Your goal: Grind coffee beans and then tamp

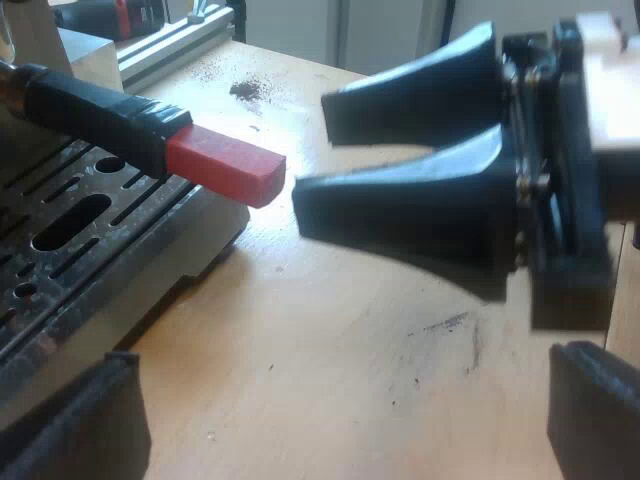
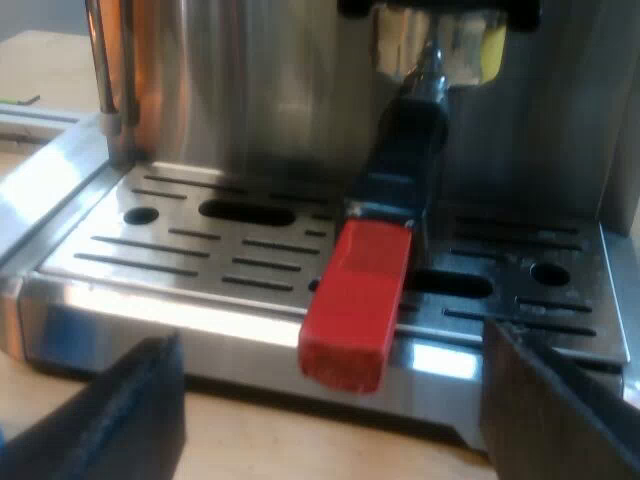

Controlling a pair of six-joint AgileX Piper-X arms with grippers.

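Two grippers are showing, both gaping wide and gripping nothing. Your left gripper (image 1: 335,410) is hanging over the pale wooden table (image 1: 330,330). Your right gripper (image 2: 330,385) is facing the red end (image 2: 355,300) of one dark-handled metal holder (image 2: 400,150), near but apart. That holder is sitting locked into one steel espresso machine (image 2: 250,90), above its slotted drip tray (image 2: 180,250). One patch of grounds (image 1: 247,90) is lying on the table.

Shiny steel on the drip tray (image 2: 250,310) of the espresso machine (image 2: 260,80). The handle (image 2: 405,150) over it looks matt black plastic, its red end (image 2: 355,300) smooth. Beside the machine, the desk (image 1: 330,370) shows pale, smooth wood.
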